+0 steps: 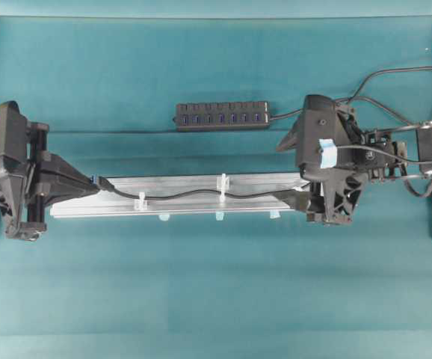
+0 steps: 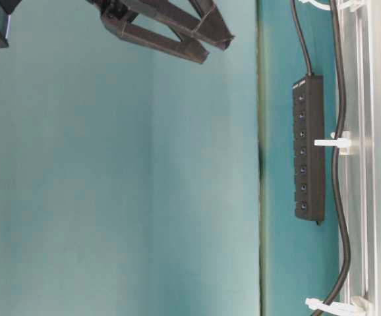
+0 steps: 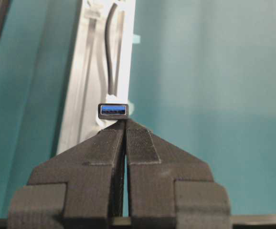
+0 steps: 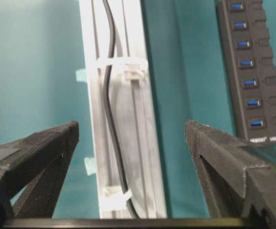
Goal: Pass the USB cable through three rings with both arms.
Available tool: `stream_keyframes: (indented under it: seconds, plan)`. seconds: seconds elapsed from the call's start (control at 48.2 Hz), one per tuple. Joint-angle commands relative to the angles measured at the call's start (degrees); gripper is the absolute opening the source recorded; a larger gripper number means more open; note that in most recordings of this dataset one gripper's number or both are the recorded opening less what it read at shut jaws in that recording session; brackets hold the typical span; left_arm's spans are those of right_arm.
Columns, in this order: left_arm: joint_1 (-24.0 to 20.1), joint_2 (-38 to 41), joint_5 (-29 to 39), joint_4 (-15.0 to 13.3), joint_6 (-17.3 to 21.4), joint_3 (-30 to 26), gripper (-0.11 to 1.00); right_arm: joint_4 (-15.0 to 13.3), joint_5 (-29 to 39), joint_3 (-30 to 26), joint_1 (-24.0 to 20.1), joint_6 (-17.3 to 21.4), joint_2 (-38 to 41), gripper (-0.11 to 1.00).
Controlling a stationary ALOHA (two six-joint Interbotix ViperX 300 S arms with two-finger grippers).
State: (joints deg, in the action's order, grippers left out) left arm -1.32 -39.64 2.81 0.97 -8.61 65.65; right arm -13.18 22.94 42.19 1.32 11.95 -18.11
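At rail's left end: left end effector (image 1: 90, 187) clamped on USB cable (image 1: 186, 194) plug.
Right end effector (image 4: 131, 143) spread wide; cable apparently threaded, pulling through likely next.

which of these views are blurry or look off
Left wrist view: the left hand and the plug of the USB cable are sharp, the rail behind is soft. Right wrist view: the right hand is sharp, as is the hub. Table-level view is turned sideways. Overhead view is evenly lit and sharp.
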Motion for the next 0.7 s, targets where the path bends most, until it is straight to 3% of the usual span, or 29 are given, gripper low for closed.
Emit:
stream_keyframes:
  seconds: [0.0,0.684]
  plan:
    - [-0.1,0.2,-0.3,0.2,0.0,-1.4,0.01,-0.1,-0.5,-0.5,-0.1,0.6,-0.9,0.80]
    - [-0.1,0.4,-0.3,0.2,-0.4,-1.4,0.01,-0.1,-1.6,-0.5,-0.1,0.7,-0.9,0.80]
